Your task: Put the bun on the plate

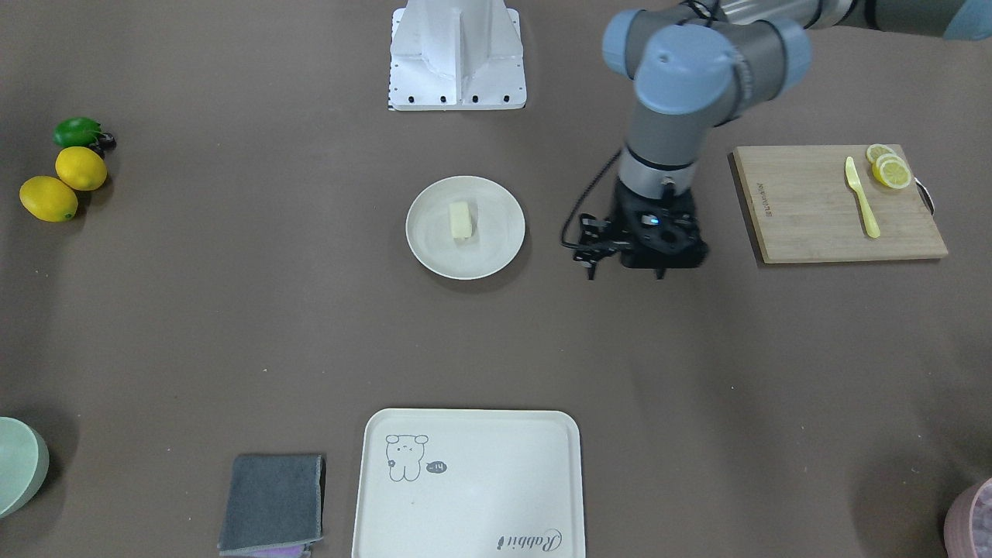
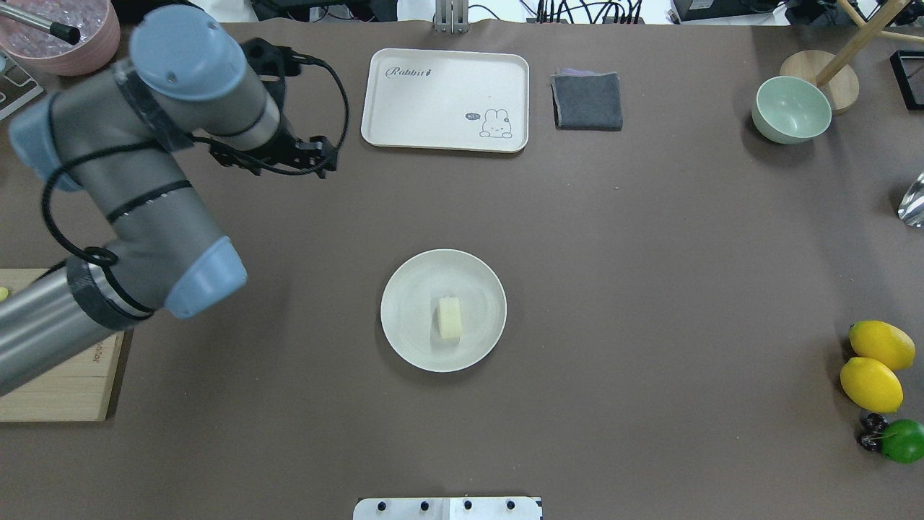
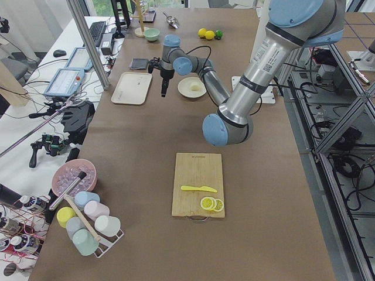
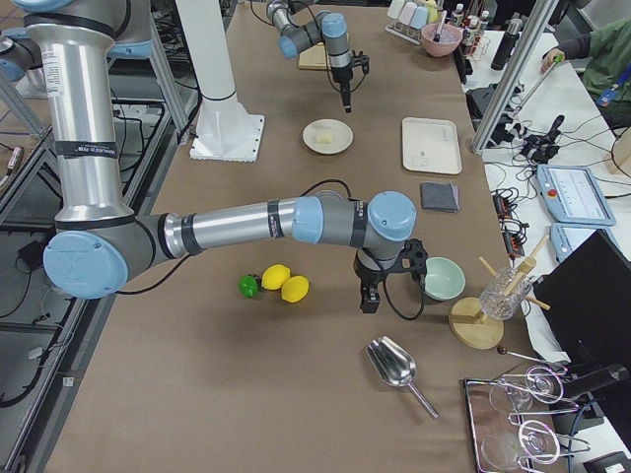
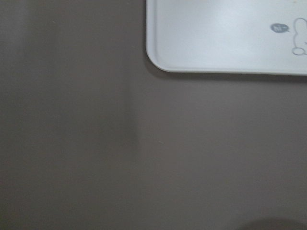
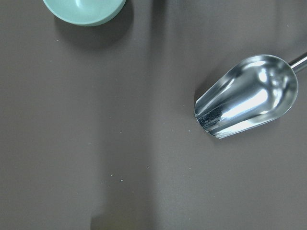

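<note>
The bun (image 1: pixel 460 221) (image 2: pixel 449 318), a pale cream stub, lies near the middle of the round cream plate (image 1: pixel 425 249) (image 2: pixel 404 289) at the table's centre. My left gripper (image 1: pixel 659 268) (image 3: pixel 164 91) hangs pointing down over bare table, apart from the plate, between it and the tray. It is wide open; its wrist view shows only the tabletop and a tray corner. My right gripper (image 4: pixel 369 301) hovers far off near the green bowl and the scoop, and its state cannot be told. Nothing is seen in either gripper.
A cream tray (image 2: pixel 404 101) and a grey cloth (image 2: pixel 587 101) lie at the far edge. A green bowl (image 2: pixel 790 108), two lemons (image 2: pixel 873 365) and a metal scoop (image 6: pixel 247 96) are on my right. A cutting board (image 1: pixel 821 209) with a knife and lemon slices is on my left.
</note>
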Controlling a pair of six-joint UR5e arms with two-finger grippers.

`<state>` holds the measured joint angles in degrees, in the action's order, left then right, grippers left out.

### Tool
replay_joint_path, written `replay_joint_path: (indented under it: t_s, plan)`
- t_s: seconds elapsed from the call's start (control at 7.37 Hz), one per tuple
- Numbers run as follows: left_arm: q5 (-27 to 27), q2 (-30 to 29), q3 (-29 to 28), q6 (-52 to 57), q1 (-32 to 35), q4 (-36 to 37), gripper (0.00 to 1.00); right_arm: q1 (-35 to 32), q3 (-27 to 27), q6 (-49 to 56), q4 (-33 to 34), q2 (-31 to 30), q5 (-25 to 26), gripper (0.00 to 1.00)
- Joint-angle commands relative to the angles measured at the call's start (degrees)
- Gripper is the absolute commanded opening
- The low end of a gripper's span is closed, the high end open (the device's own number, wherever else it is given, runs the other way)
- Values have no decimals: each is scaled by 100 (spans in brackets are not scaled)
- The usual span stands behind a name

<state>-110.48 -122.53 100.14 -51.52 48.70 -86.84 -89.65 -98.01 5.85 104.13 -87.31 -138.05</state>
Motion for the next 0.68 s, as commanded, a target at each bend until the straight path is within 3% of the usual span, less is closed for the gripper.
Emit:
replay_joint_path:
  t_s: [0.0, 0.14, 0.27, 0.54]
  plan:
    - [-481, 903, 32, 2065, 1599, 140, 98, 0, 62, -22, 2, -66, 41, 100]
    - [-1197, 1011, -133, 2502, 2425, 245, 98, 0, 106, -31, 2, -75, 41, 100]
    - [-1630, 1012, -170, 2767, 2981, 820, 98, -17, 106, -31, 2, -93, 32, 100]
    - [-1617, 1571, -179, 4660, 3511, 844, 98, -123, 106, -22, -7, -84, 41, 100]
